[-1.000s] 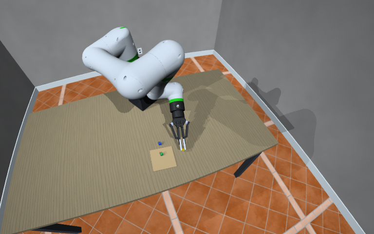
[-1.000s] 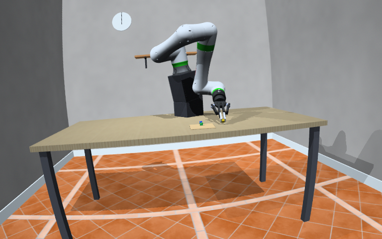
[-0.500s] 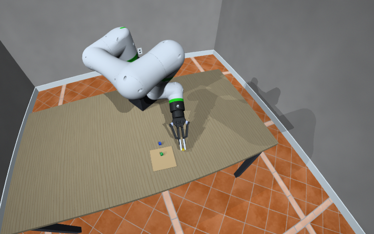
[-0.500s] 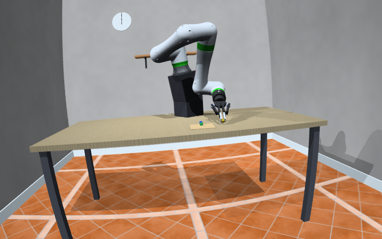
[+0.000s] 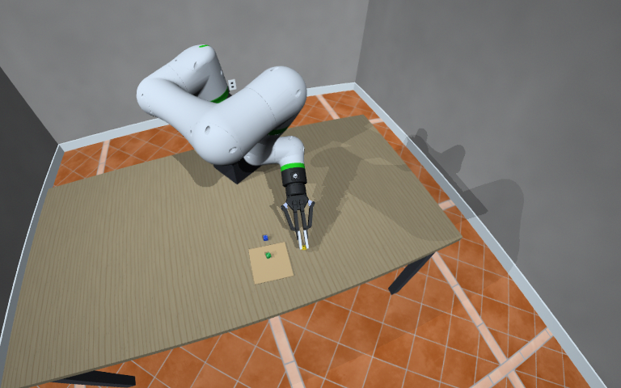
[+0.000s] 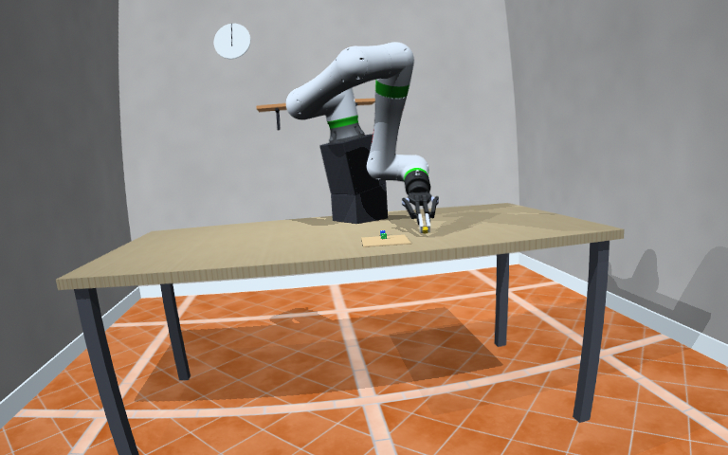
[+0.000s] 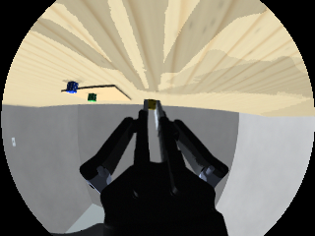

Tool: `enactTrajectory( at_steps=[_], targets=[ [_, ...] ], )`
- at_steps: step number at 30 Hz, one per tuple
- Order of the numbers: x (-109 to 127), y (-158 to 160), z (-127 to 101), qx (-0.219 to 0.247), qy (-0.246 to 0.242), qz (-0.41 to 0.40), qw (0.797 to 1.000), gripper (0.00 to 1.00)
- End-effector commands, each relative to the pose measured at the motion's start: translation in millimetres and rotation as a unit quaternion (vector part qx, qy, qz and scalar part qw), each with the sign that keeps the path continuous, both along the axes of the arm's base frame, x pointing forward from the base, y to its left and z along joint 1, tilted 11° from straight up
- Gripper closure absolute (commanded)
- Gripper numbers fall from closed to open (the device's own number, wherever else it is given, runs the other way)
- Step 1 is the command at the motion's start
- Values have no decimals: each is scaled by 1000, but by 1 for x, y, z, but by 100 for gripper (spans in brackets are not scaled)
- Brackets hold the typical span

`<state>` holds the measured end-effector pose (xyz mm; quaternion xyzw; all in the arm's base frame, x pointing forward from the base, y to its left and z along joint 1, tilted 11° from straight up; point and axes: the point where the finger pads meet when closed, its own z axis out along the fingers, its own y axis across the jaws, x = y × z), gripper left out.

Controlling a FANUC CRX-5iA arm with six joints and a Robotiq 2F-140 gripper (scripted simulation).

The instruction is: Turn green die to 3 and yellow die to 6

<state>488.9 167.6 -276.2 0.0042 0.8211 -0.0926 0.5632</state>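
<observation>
Top view: I hold the yellow die (image 5: 303,247) (image 6: 425,228) (image 7: 152,104) between the tips of my gripper (image 5: 302,246) (image 6: 424,227) (image 7: 151,105), its fingers drawn in close, beside the mat (image 5: 274,269) (image 6: 375,242) (image 7: 111,90) and outside its edge. The green die (image 5: 268,255) (image 6: 383,236) (image 7: 92,97) sits on the mat, near the edge that faces the blue die (image 5: 264,238) (image 6: 382,231) (image 7: 72,87), which lies on the wooden surface (image 5: 150,260) (image 6: 225,249) (image 7: 207,74) just off the mat.

Exterior view: My arm (image 5: 247,114) (image 6: 387,123) reaches down from its dark pedestal (image 5: 236,177) (image 6: 343,176), the gripper slanting toward the surface with the yellow die low at its tips (whether the die touches the wood, I cannot tell). The blue die shows just behind the green one, partly hidden by it.

Wrist view: The yellow die is pinched at the far end of my fingers, while the blue and green dice appear off to one side, apart from each other. The numbers on all three dice are too small to read.
</observation>
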Motion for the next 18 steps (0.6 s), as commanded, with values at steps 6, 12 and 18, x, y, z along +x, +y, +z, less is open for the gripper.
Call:
enactTrajectory(
  at_steps=[6,12,18],
  targets=[
    [0,0,0,0,0,0,1000,93],
    [0,0,-2,0,0,0,1000,93],
    [1,-1,-6,0,0,0,1000,93]
  ],
)
